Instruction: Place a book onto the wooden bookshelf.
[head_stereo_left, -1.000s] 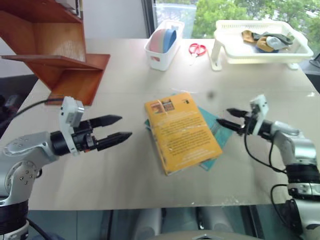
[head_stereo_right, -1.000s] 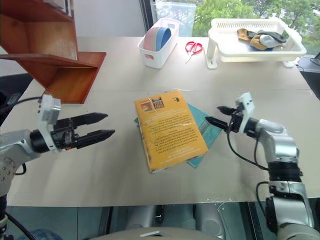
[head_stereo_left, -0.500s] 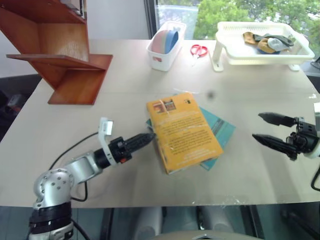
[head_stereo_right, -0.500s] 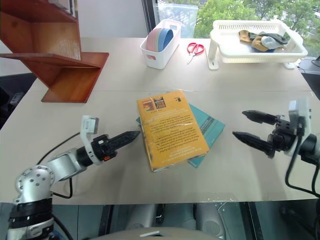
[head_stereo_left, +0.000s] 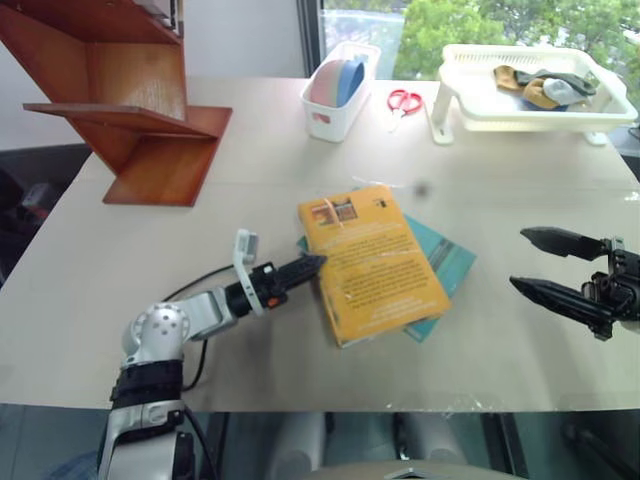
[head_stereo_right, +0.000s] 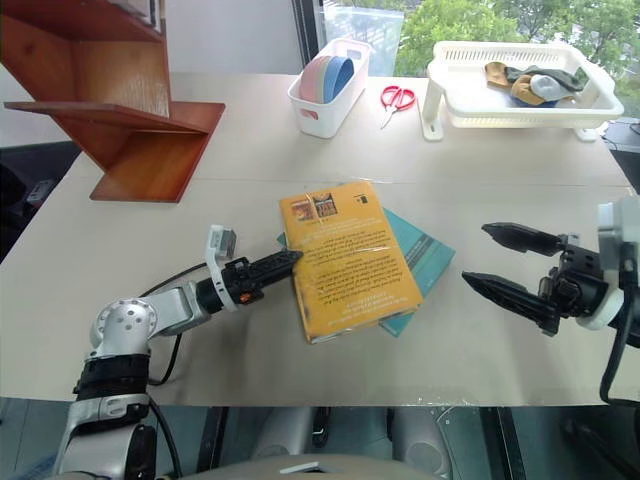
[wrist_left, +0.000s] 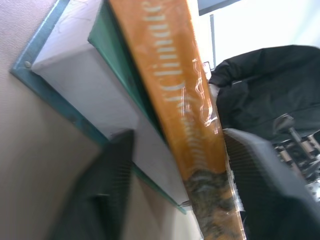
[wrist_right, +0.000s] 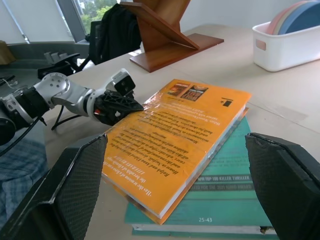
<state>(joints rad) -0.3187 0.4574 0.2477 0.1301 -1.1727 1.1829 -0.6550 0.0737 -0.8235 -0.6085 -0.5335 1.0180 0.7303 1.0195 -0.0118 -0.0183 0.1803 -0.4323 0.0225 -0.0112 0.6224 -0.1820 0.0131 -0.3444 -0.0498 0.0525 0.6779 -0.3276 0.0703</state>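
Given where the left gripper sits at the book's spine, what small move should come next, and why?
Probably close the left gripper on the thick yellow-orange book: in the left wrist view its jaws straddle the spine with gaps either side, and the book lies on the teal book.

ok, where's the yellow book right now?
The yellow book lies mid-table on top of the teal book, the left gripper at its left edge, the wooden bookshelf far left.

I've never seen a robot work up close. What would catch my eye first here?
Mid-table, a bright orange book lies on a teal book. The left gripper has its fingers at the orange book's spine edge, one above and one below; the right gripper waits open nearby. The wooden bookshelf stands far left.
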